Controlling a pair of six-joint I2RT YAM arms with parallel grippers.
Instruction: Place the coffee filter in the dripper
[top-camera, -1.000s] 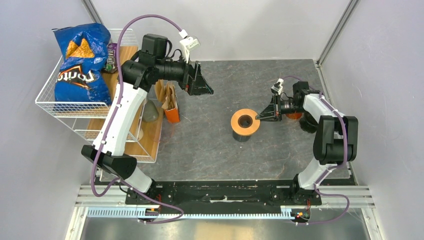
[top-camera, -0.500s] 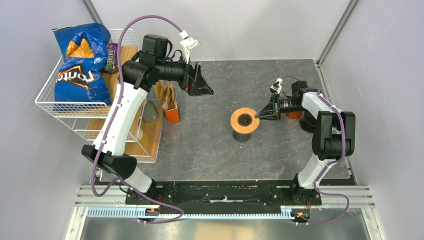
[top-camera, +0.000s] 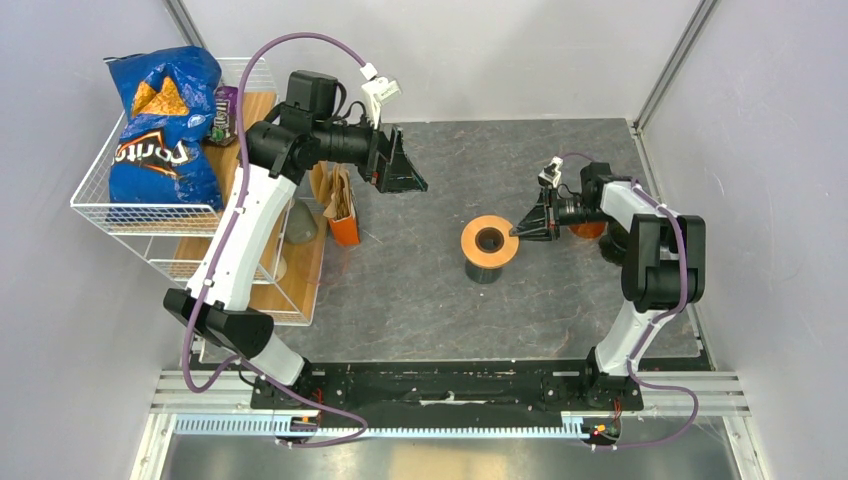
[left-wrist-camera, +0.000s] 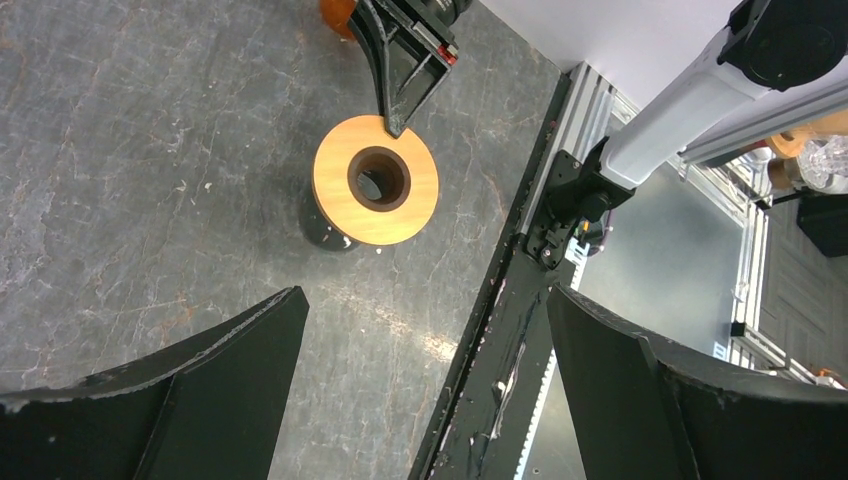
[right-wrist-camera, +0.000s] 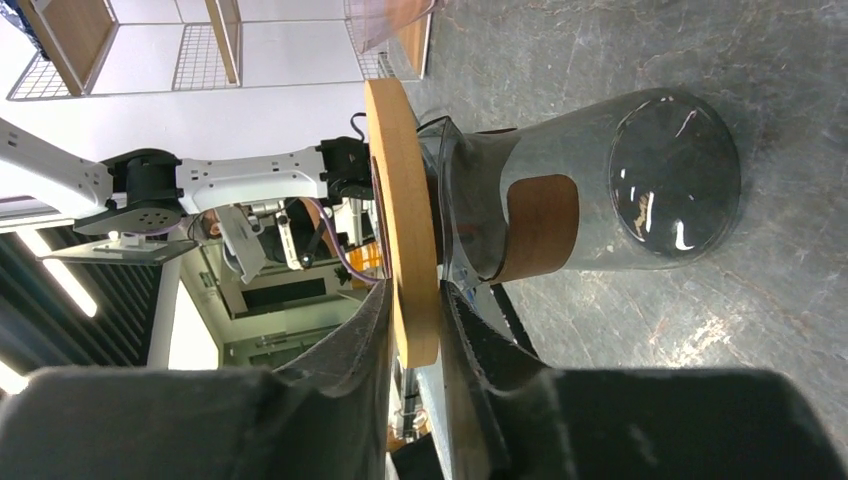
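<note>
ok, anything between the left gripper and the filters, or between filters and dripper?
Nothing visible. The open left gripper hangs just right of the filters with no object between them. The table from filters to dripper is bare. The right gripper pinches the dripper's opposite rim, clear of its hole.

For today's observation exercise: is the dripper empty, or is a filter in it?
Empty. The dripper shows a dark, bare central hole in the left wrist view, and nothing sits inside it.
</note>
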